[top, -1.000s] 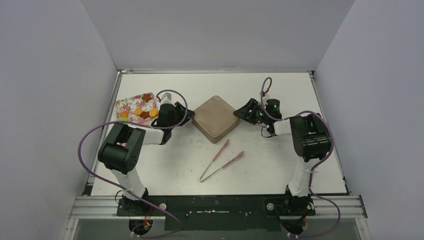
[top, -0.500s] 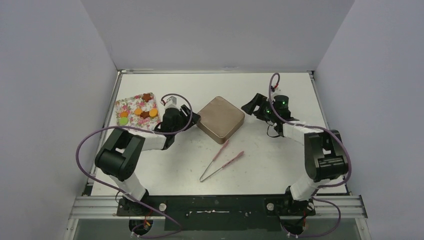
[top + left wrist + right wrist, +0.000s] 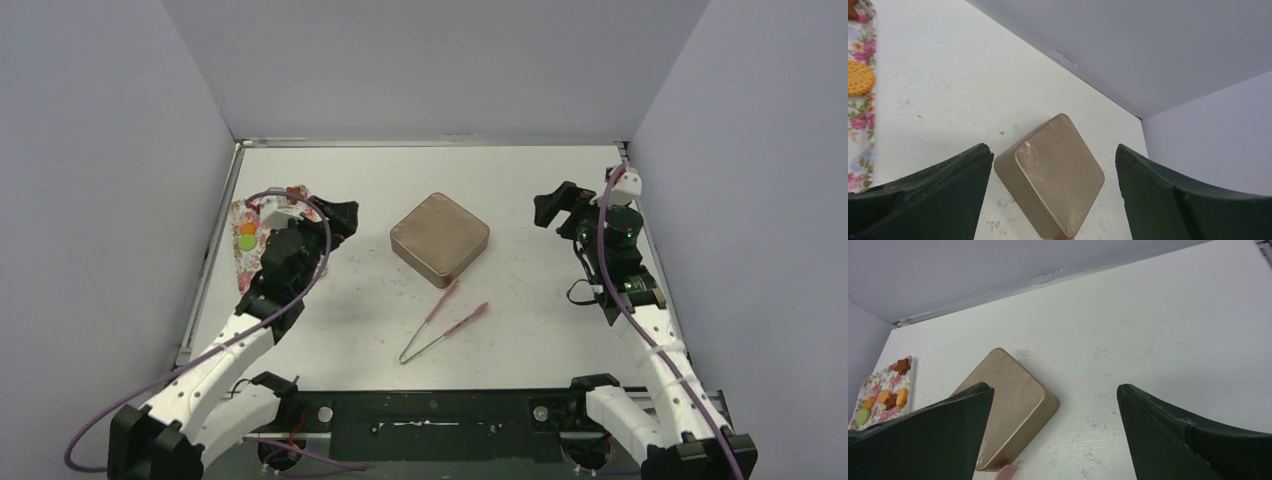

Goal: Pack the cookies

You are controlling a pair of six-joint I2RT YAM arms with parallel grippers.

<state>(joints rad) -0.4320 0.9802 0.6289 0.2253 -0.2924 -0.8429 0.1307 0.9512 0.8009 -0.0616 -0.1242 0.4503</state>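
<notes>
The cookies (image 3: pixel 883 396) lie on a floral tray (image 3: pixel 243 262) at the left: orange, dark brown and one green (image 3: pixel 247 241). My left arm hides part of the tray in the top view. One orange cookie (image 3: pixel 858 77) shows at the left wrist view's edge. A closed gold tin (image 3: pixel 440 238) sits mid-table. My left gripper (image 3: pixel 338 216) hangs open to the tin's left, well apart from it. My right gripper (image 3: pixel 555 206) hangs open to its right, also apart. Nothing sits between either pair of fingers.
Pink tongs (image 3: pixel 443 320) lie open on the table in front of the tin; one tip (image 3: pixel 1007 472) shows by the tin's near corner. Grey walls close the table in at the back and both sides.
Both grippers have let go of the tin's sides, opened wide and drawn back outward and upward. The tin has turned slightly and stays in the middle.
</notes>
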